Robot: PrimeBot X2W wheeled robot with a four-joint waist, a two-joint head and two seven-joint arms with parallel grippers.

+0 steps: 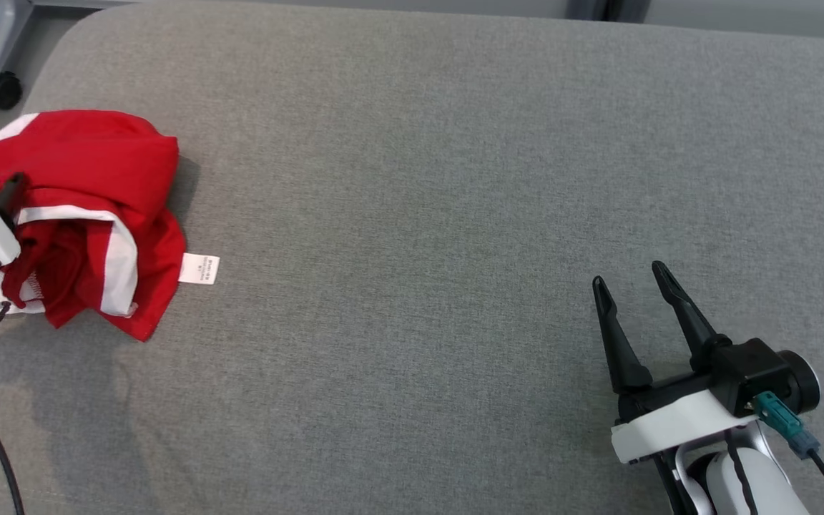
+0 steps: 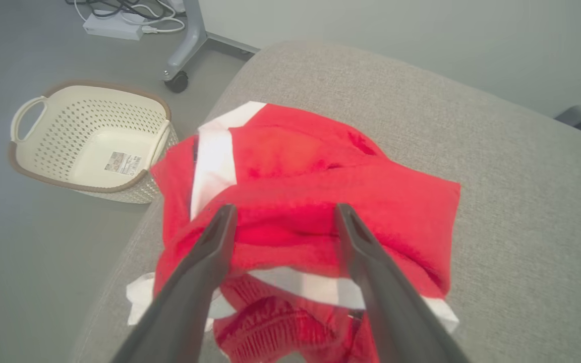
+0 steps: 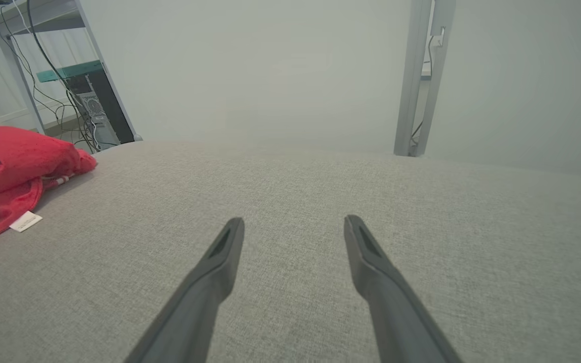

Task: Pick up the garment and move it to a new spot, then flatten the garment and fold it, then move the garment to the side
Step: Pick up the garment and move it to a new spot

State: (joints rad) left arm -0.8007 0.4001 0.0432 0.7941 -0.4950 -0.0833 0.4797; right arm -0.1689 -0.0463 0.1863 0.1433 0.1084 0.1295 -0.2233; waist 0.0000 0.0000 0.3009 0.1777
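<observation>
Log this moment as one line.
stage: pre-grasp | garment: crumpled, unfolded | left gripper: open at garment | right gripper: open, empty, apart

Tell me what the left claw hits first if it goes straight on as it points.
The red garment: the open left claw points straight into its bunched folds; how near the tips are is unclear.
</observation>
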